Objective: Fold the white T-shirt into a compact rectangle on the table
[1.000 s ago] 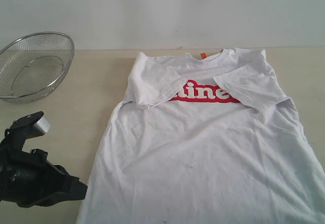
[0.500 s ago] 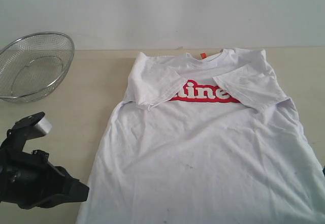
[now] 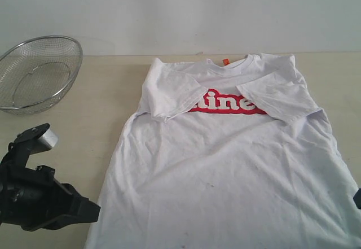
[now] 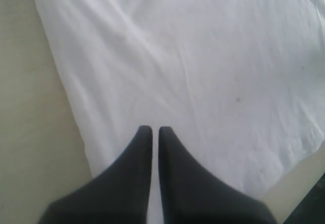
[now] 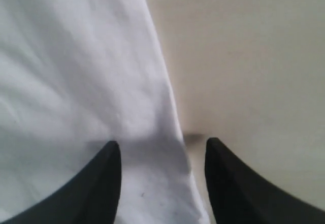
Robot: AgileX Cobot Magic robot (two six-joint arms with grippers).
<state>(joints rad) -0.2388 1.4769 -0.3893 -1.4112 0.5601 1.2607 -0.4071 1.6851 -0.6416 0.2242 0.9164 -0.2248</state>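
White T-shirt [image 3: 225, 164] lies flat, print up, on desk [image 3: 107, 91], long axis far-near: collar far, hem near, both sleeves folded in. Left pincer [image 4: 152, 130] tips together, empty, over shirt's near-left edge. Right pincer [image 5: 162, 150] jaws apart, straddling shirt's right side edge, looks readier to grab.

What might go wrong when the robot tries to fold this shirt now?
The right gripper is open right at the side edge of the white T-shirt, so it might pinch only a sliver and slip off. The left gripper is shut over the cloth; if just one side lifts, the fold could go crooked. The tucked-in sleeves lie loose and may flop out.
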